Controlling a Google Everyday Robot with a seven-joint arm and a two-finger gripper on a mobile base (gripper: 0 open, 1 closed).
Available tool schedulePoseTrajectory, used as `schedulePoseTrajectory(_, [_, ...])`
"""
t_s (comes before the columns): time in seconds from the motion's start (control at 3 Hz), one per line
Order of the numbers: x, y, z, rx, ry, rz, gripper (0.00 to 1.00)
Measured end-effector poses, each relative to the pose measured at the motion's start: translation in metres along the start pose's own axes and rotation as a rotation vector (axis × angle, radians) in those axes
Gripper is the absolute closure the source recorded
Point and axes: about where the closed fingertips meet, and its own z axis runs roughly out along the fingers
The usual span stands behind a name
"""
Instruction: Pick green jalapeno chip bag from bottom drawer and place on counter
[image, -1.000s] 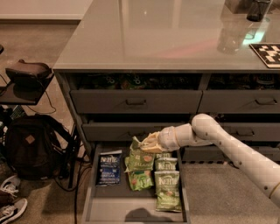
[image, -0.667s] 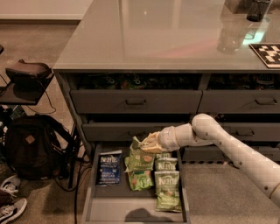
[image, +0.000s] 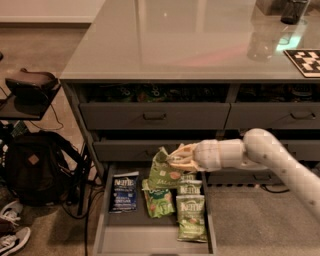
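Observation:
The bottom drawer (image: 102, 227) stands pulled open at the foot of the cabinet. My gripper (image: 176, 158) reaches in from the right on a white arm, above the drawer's back part. It is shut on the top edge of a green jalapeno chip bag (image: 163, 172), which hangs tilted just above the other bags. Two more light-green Kettle bags lie in the drawer, one behind (image: 190, 187) and one in front (image: 192, 224). The glossy grey counter (image: 180, 40) spreads above the drawers.
A dark blue Kettle bag (image: 124, 192) and a brighter green bag (image: 158, 201) lie in the drawer. Closed drawers with bar handles (image: 154, 116) sit above. A black backpack (image: 35, 167) and chair (image: 27, 87) stand at left. A dark cup (image: 292, 11) and checker tag (image: 305, 61) sit on the counter.
My gripper has risen slightly and shifted a little right, and the held green bag has come up with it. The other bags have not moved.

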Motion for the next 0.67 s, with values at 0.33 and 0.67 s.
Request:
schedulePoseTrajectory(0.33, [-0.074,0.007,-0.038,0.025,-0.037,-0.076,1.0])
schedulePoseTrajectory(0.67, [-0.143,0.006,-0.067,0.038,-0.023,-0.15,1.0])
